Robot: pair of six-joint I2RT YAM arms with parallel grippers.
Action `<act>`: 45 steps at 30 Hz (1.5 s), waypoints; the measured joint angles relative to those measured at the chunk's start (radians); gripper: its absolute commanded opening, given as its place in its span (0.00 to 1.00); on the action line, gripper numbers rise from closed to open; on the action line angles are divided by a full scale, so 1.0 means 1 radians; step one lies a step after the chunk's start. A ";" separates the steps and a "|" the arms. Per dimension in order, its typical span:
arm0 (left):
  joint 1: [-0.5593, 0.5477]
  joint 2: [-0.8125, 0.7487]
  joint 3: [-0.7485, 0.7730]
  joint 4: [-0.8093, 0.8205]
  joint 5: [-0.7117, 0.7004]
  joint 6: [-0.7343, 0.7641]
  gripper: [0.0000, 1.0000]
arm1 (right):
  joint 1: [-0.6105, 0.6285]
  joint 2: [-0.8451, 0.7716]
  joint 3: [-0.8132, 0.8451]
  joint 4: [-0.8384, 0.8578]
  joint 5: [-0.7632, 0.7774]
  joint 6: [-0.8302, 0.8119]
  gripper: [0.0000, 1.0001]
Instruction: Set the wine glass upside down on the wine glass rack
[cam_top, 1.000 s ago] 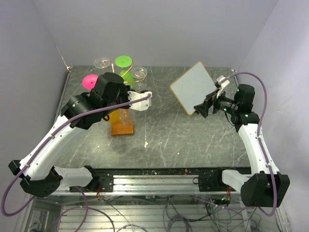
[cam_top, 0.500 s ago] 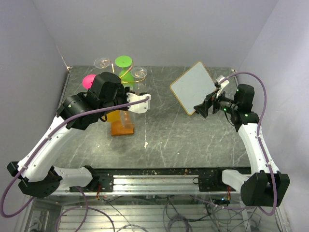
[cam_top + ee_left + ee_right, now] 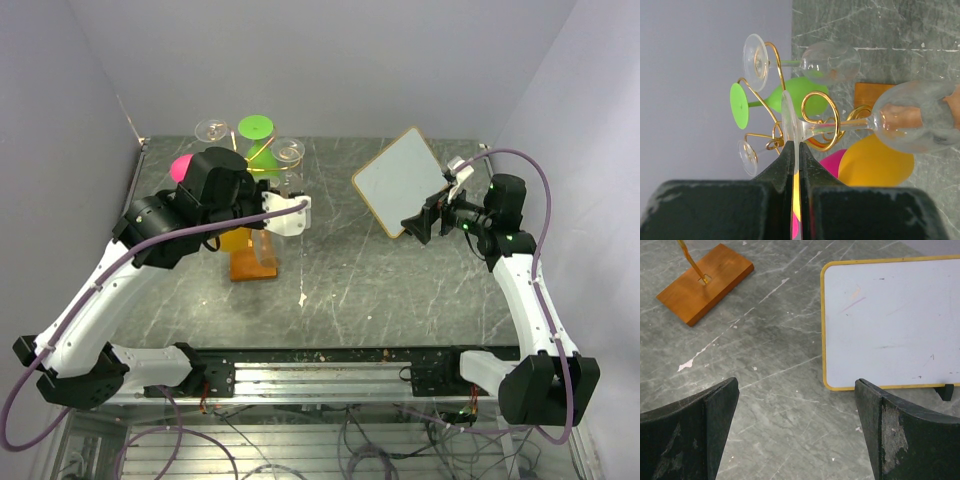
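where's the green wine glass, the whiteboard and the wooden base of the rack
green wine glass (image 3: pixel 816 104): left wrist view, on its bowl
whiteboard (image 3: pixel 890 322): right wrist view, white face
wooden base (image 3: pixel 707 282): right wrist view, top surface

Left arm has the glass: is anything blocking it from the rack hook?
Nothing visible. The left gripper pinches the glass by its foot, and its stem already appears to lie inside the rack's gold loop. The green glass and another clear glass hang on other hooks beside it.

Wine glass (image 3: pixel 915 122) bowl cropped right; pink glass (image 3: pixel 182 166) half behind left arm (image 3: pixel 150 225).
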 measured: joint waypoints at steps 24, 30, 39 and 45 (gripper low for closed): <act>0.000 0.040 0.000 0.043 0.009 -0.008 0.07 | 0.000 0.006 0.000 -0.013 0.000 -0.007 1.00; 0.000 0.045 -0.016 0.055 -0.005 -0.005 0.07 | 0.000 0.006 0.000 -0.014 0.000 -0.010 1.00; 0.000 0.053 -0.042 0.069 -0.032 0.002 0.13 | 0.000 0.006 0.000 -0.014 0.000 -0.014 1.00; 0.000 0.053 -0.045 0.071 -0.035 0.003 0.24 | 0.000 0.006 0.000 -0.014 0.000 -0.018 1.00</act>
